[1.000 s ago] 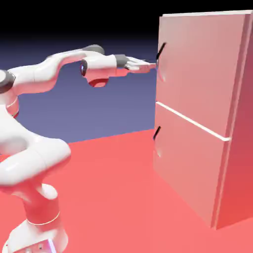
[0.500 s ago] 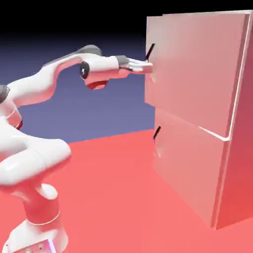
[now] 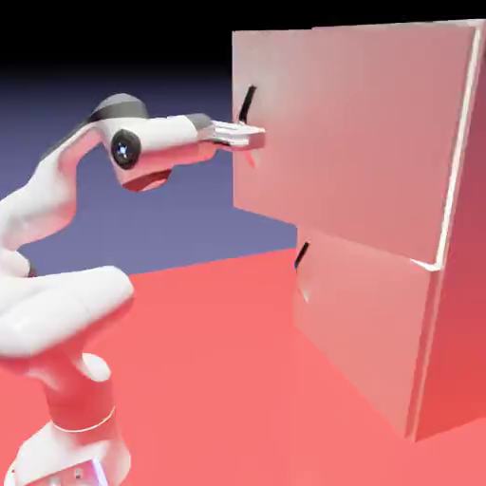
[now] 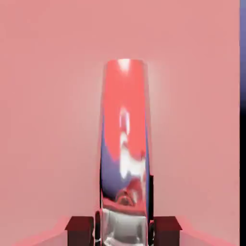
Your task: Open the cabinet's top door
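Cabinet (image 3: 380,313): tall pale-pink box at the exterior view's right; lower door flush, its black handle (image 3: 301,254) untouched. Top door (image 3: 342,133): upper panel, swung partly out, free edge toward the arm, hinge side at the far right. Top handle (image 3: 248,102): short black bar, long axis near upright, at the free edge; in the hand view a glossy reflective bar (image 4: 124,144) running away from the fingers. Gripper (image 3: 249,139): level, clenched on the top handle. Judgement: further opening calls for a pull along the door's arc, away from the cabinet. Obscured: cabinet interior; fingertip contact, hidden behind the bar.
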`<action>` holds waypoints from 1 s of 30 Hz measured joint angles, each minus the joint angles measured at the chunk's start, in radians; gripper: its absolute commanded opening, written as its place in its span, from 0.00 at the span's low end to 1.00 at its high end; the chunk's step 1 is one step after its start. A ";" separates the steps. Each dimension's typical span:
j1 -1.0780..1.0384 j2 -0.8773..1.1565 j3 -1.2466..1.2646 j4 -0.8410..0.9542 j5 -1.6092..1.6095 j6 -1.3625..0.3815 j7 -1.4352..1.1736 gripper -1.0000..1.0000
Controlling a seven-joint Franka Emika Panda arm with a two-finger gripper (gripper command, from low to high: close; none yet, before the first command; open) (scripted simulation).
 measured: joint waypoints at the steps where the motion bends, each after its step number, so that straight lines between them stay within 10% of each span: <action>1: 0.007 0.000 -0.036 -0.024 -0.021 -0.039 -0.018 0.00; 30: 0.046 0.666 -1.020 0.069 -0.915 -0.840 -0.568 0.00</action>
